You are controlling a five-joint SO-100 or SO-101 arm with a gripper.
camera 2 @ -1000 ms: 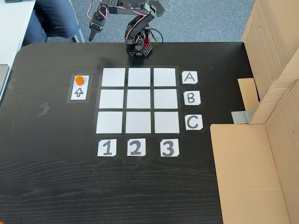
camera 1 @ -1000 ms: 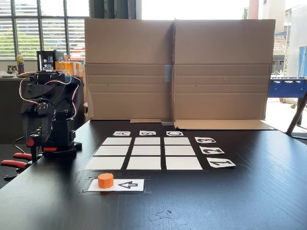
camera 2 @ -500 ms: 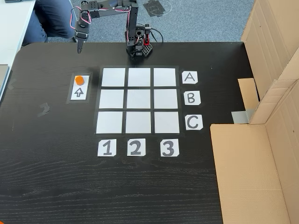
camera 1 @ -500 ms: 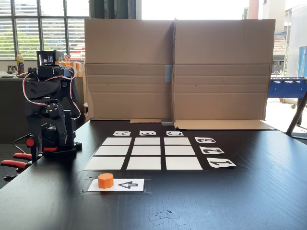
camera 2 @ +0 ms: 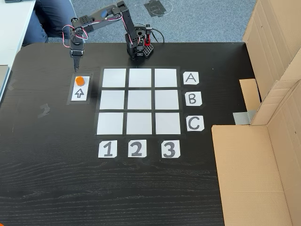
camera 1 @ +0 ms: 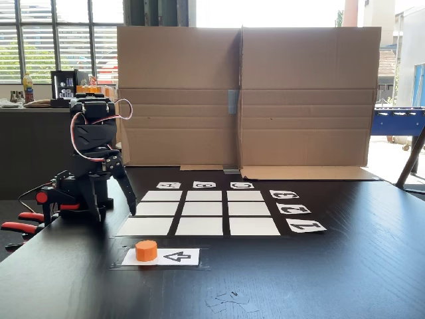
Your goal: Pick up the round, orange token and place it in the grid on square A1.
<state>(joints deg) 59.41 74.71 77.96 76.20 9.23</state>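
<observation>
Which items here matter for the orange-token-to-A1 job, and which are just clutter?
Job:
- small orange puck-like token on the white arrow card
- 3x3 grid of white paper cells
- corner cell A1
- black gripper, near the token, not touching

Clutter:
- brown cardboard box walls
- red-handled clamps
- person's leg

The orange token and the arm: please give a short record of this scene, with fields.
token: orange token on the arrow card, left of the grid in the top-down fixed view
square A1: top-left cell, nothing on it
gripper: gripper pointing down, just beyond the token, not touching it
jaws: part open
table: dark wood
</observation>
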